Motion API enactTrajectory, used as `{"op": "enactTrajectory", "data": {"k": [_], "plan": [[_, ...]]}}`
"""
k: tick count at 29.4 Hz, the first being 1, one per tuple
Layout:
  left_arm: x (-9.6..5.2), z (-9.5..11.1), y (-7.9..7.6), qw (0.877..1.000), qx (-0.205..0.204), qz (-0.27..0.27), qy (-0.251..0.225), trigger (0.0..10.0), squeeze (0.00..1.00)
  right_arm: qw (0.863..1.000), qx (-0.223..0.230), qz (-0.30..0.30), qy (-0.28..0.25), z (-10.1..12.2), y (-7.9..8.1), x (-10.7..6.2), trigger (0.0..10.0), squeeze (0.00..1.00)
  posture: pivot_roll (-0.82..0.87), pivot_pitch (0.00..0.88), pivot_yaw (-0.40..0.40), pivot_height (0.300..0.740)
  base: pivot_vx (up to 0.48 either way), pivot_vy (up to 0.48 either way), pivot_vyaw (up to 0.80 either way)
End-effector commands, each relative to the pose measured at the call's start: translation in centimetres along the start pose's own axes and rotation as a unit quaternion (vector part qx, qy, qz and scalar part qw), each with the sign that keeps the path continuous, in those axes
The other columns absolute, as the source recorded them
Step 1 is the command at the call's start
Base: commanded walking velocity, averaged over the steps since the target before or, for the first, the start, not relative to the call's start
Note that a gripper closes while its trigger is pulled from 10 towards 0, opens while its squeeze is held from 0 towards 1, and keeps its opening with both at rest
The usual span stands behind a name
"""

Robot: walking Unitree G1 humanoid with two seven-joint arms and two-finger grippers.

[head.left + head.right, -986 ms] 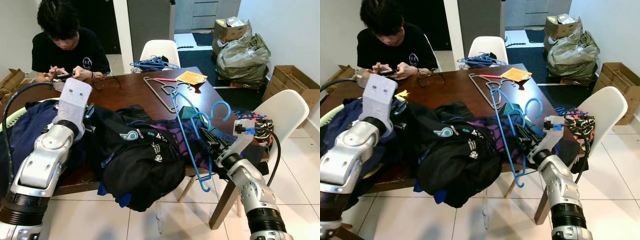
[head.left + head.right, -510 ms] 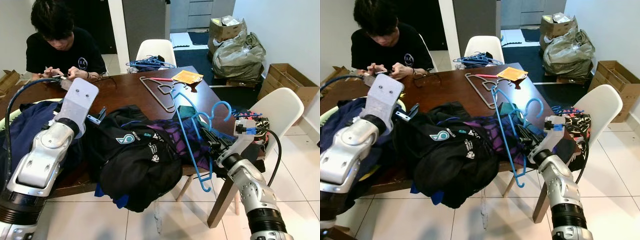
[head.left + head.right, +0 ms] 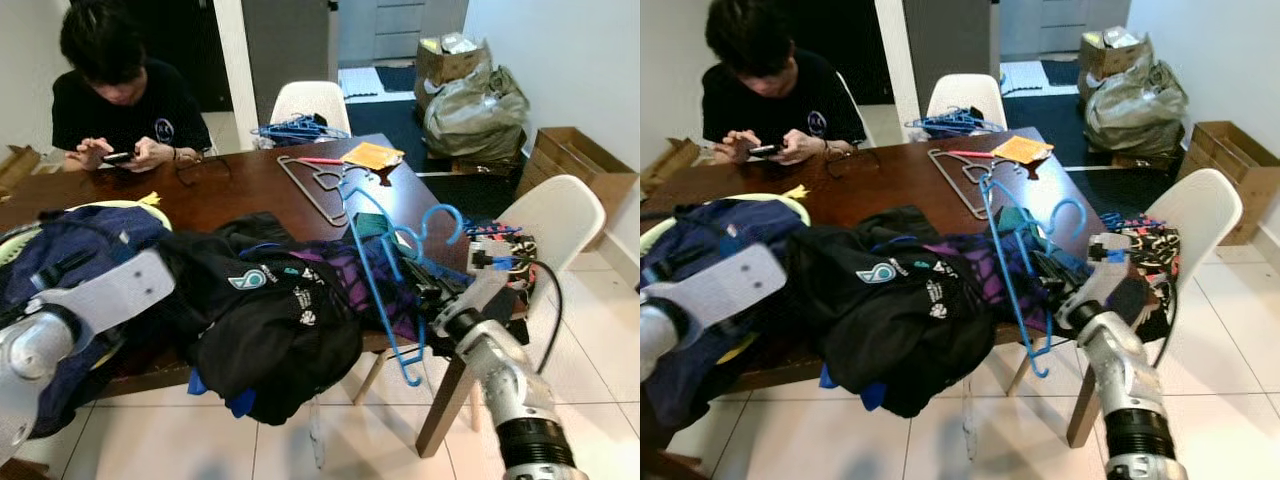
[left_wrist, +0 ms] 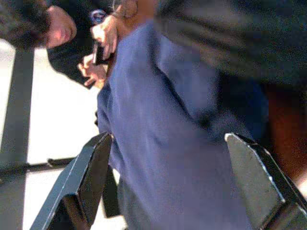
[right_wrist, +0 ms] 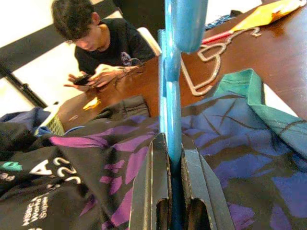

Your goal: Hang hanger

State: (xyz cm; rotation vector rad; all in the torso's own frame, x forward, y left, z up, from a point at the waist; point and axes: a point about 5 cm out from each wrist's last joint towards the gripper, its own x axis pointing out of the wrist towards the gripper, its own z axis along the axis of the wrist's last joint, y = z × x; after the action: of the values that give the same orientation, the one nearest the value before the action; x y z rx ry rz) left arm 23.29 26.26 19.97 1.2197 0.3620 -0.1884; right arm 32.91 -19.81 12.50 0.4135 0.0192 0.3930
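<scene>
The right gripper (image 5: 175, 191) clamps the blue hanger (image 3: 385, 270) at the wooden table's (image 3: 260, 185) near corner, long axis upright, hook out to the right above the clothes pile (image 3: 270, 310); the left gripper (image 4: 172, 191) gapes empty.

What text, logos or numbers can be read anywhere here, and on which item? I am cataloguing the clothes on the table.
"HSBC" then "World", with a blurred third line starting "Super": white print on the black jersey.
"A" and "22": large white characters on the same jersey, beside the purple pattern.
Teal and white emblem on the jersey: no readable words.
Round emblem on the person's black T-shirt: too small to read.
Yellow packet: nothing legible.
</scene>
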Motion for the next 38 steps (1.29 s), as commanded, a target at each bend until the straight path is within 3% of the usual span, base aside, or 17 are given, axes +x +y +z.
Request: {"op": "enactTrajectory", "data": {"k": [1, 7, 8, 12, 18, 22, 28, 38], "plan": [[-0.5, 0.0, 0.7, 1.000, 0.016, 0.003, 0.005, 10.0, 0.00, 1.000, 0.010, 0.006, 0.006, -0.4, 0.3, 0.2, 10.0, 0.00, 0.05, 0.000, 0.022, 0.731, 0.000, 0.000, 0.00], [-0.3, 0.2, -2.1, 0.999, -0.017, -0.046, -0.002, 10.0, 0.00, 1.000, 0.010, 0.007, 0.008, -0.4, 0.3, 0.3, 10.0, 0.00, 0.05, 0.000, 0.025, 0.731, 0.000, 0.000, 0.00], [0.1, -0.2, -3.4, 0.998, -0.020, -0.058, 0.005, 10.0, 0.00, 1.000, 0.010, 0.007, 0.007, -0.4, 0.4, 0.3, 10.0, 0.00, 0.05, 0.000, 0.028, 0.731, 0.000, 0.000, 0.00], [1.1, -0.9, -5.2, 0.999, -0.014, -0.051, 0.007, 10.0, 0.00, 1.000, 0.009, 0.006, 0.006, -0.4, 0.4, 0.4, 10.0, 0.00, 0.04, 0.000, 0.029, 0.731, 0.000, 0.000, 0.00], [1.7, -1.1, -6.2, 0.999, -0.030, -0.031, 0.000, 10.0, 0.00, 1.000, 0.007, 0.006, 0.005, -0.4, 0.4, 0.4, 10.0, 0.00, 0.04, 0.000, 0.030, 0.731, 0.000, 0.000, 0.00], [2.5, -1.3, -6.7, 1.000, -0.004, 0.002, -0.019, 10.0, 0.00, 1.000, 0.005, 0.006, 0.004, -0.3, 0.4, 0.4, 10.0, 0.00, 0.03, 0.000, 0.029, 0.731, 0.000, 0.000, 0.00], [2.9, -1.0, -7.0, 0.999, -0.001, 0.014, -0.034, 10.0, 0.00, 1.000, 0.004, 0.005, 0.003, -0.2, 0.4, 0.3, 10.0, 0.00, 0.02, 0.000, 0.033, 0.731, 0.000, 0.000, 0.00], [3.9, -1.0, -7.1, 0.995, -0.032, 0.055, -0.080, 10.0, 0.00, 1.000, 0.003, 0.002, 0.000, -0.1, 0.2, 0.2, 10.0, 0.00, 0.02, 0.000, 0.032, 0.731, 0.000, 0.000, 0.00]]}}
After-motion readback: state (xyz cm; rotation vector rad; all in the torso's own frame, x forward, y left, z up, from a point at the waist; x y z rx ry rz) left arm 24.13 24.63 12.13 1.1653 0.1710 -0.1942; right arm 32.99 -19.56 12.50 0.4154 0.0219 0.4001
